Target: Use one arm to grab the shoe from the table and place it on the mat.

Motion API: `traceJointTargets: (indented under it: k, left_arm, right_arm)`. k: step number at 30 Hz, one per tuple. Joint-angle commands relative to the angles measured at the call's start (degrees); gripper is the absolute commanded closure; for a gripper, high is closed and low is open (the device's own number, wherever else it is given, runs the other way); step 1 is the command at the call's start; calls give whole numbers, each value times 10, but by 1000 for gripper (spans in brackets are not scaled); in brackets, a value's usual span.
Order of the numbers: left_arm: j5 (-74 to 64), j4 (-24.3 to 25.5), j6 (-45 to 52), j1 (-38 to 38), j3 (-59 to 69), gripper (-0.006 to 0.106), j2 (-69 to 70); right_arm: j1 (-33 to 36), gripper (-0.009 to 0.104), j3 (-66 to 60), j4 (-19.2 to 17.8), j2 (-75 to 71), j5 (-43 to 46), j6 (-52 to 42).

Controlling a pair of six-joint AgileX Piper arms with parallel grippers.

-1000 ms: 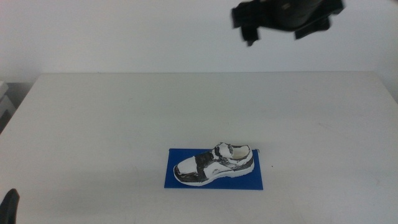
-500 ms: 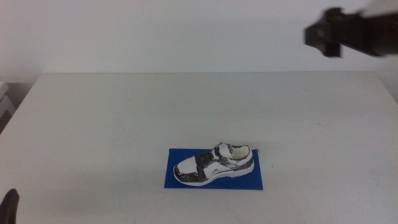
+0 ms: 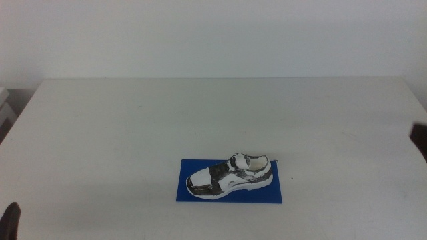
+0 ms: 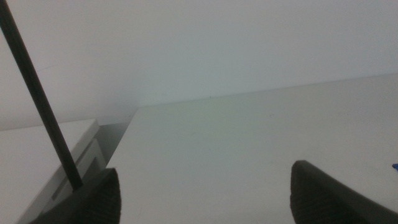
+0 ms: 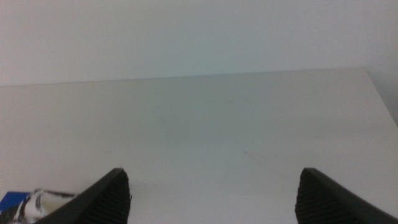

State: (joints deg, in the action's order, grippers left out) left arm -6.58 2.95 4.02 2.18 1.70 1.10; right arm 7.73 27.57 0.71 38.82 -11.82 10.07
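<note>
The white sneaker with black and grey panels (image 3: 231,176) lies on its sole on the deep blue mat (image 3: 277,192), toe pointing left, near the front middle of the white table (image 3: 133,127). No gripper touches it. My right gripper (image 5: 217,190) is open and empty; only a dark part of it (image 3: 420,140) shows at the right edge of the middle view. Its wrist view catches the shoe (image 5: 46,202) and a corner of the mat (image 5: 7,200). My left gripper (image 4: 205,186) is open and empty, raised at the front left corner (image 3: 10,220).
A white boxy unit (image 3: 5,107) stands off the table's left edge; it also shows in the left wrist view (image 4: 50,155) with a black cable (image 4: 37,93) in front of it. A plain white wall runs behind the table.
The right arm has swung from high above the table's back, to the right and down, out to the right edge of the middle view. The shoe and mat have not moved.
</note>
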Motion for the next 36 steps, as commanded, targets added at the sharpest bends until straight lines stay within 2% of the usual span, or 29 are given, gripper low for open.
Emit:
traceJointTargets:
  k: [1,10,18,26,29,36]
  left_arm:
    - [47,-5,-3,-3,3,7,4]
    - [47,-5,-3,-3,3,7,4]
    - [47,-5,-3,-3,3,7,4]
    - [47,-5,-3,-3,3,7,4]
    - [47,-5,-3,-3,3,7,4]
    - [47,-5,-3,-3,3,7,4]
  right_arm:
    - [-7,3,-29,0,-58,41,-6]
    - [-7,3,-142,-2,-255,-32,-6]
    - [-7,3,-236,-2,-404,-34,-6]
    - [-6,3,-296,-3,-409,-32,-6]
    - [-6,3,-295,-7,-409,-59,-6]
    - [-6,3,-295,-14,-409,-60,-6]
